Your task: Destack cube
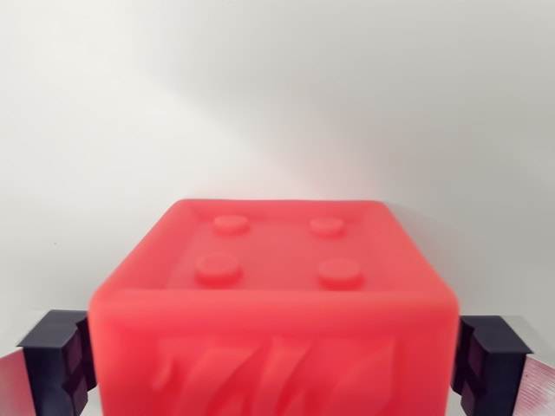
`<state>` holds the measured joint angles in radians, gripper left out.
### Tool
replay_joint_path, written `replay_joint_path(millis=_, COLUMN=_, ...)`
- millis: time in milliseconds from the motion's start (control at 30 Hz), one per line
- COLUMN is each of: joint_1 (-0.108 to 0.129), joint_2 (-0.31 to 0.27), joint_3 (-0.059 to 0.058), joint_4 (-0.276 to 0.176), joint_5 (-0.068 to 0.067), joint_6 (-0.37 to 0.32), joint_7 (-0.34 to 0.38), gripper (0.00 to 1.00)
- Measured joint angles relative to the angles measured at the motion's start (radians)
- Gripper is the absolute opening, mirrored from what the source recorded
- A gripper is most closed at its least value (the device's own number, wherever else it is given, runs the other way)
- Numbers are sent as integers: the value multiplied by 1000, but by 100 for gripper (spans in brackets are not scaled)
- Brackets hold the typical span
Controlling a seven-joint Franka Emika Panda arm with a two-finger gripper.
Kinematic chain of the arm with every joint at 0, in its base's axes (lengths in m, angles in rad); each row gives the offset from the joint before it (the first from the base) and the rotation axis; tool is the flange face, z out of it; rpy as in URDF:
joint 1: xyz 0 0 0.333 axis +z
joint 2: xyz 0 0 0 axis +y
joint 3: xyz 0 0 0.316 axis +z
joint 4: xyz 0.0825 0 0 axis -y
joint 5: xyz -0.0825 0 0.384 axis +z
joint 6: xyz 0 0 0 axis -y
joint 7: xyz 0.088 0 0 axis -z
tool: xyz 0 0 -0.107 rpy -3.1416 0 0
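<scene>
A red cube [273,286] fills the lower middle of the wrist view. Its top face has a raised rim and several round studs, and its near side carries a relief pattern. My gripper [273,368] straddles it, with the dark left finger pad [59,360] and the dark right finger pad [490,360] pressed against its two sides. The gripper is shut on the cube. Whatever lies under the cube is hidden.
A plain white surface [277,104] fills the view behind and around the cube. No other objects show.
</scene>
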<state>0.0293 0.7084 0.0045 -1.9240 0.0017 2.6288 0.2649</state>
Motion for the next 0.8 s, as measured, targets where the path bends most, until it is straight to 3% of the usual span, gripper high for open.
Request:
replay_joint_path(millis=267, joint_1=0, joint_2=-25, joint_3=0, joint_4=-8, joint_5=0, joint_6=-15, joint_7=0, gripper=100)
replay_joint_path(millis=800, joint_1=0, joint_2=-128, joint_3=0, joint_4=-34, joint_5=0, joint_6=-90, joint_7=0, gripper=100)
